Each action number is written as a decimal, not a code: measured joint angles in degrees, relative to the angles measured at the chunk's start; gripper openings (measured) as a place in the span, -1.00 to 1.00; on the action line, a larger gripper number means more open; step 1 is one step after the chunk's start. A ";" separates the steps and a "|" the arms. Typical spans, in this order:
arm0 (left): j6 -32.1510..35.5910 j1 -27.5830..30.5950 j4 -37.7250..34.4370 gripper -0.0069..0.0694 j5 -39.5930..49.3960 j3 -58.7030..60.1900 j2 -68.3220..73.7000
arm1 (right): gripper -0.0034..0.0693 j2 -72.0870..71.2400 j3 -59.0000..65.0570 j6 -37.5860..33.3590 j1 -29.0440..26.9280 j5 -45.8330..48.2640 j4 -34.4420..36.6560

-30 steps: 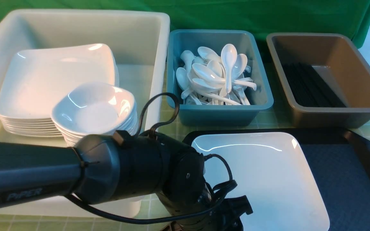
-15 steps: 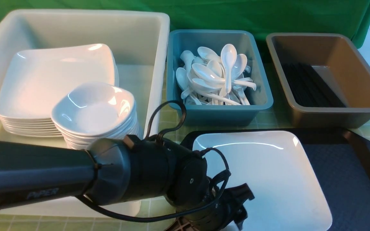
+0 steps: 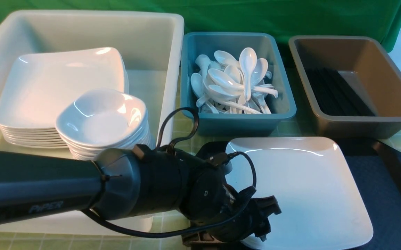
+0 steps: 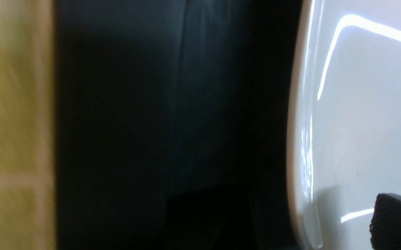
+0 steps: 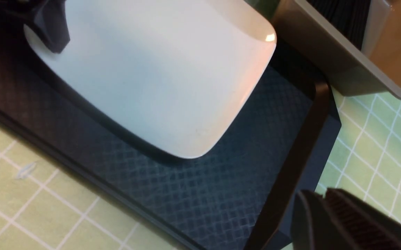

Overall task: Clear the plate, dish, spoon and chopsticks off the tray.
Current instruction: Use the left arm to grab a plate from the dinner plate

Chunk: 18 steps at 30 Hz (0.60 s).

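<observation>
Right wrist view alone, right end effector (image 5: 320,205) narrow, left end effector (image 3: 263,222) wide

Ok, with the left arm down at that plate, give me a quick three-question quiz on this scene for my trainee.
1. True or false: the teal bin is empty.
2. Which gripper is at the near corner of the plate? A. left B. right C. neither
3. What colour is the bin that holds the black chopsticks?

Key
1. False: it holds a heap of white spoons.
2. A: the left gripper.
3. Brown: the brown bin.
</observation>
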 joint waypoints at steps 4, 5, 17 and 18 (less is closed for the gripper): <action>0.70 0.00 4.26 0.33 -4.17 0.00 -0.04 | -0.79 0.00 0.00 0.00 0.00 0.00 0.00; 0.78 0.00 4.87 0.33 -4.75 0.05 -0.04 | -0.79 0.00 0.00 0.00 0.00 0.00 0.00; 4.29 0.00 -1.15 0.29 -11.32 -0.06 3.33 | -0.79 0.00 0.00 0.11 0.00 -0.05 0.00; 4.72 0.00 -2.25 0.27 -11.60 -0.06 3.35 | -0.79 0.00 0.00 0.13 0.00 -0.05 0.00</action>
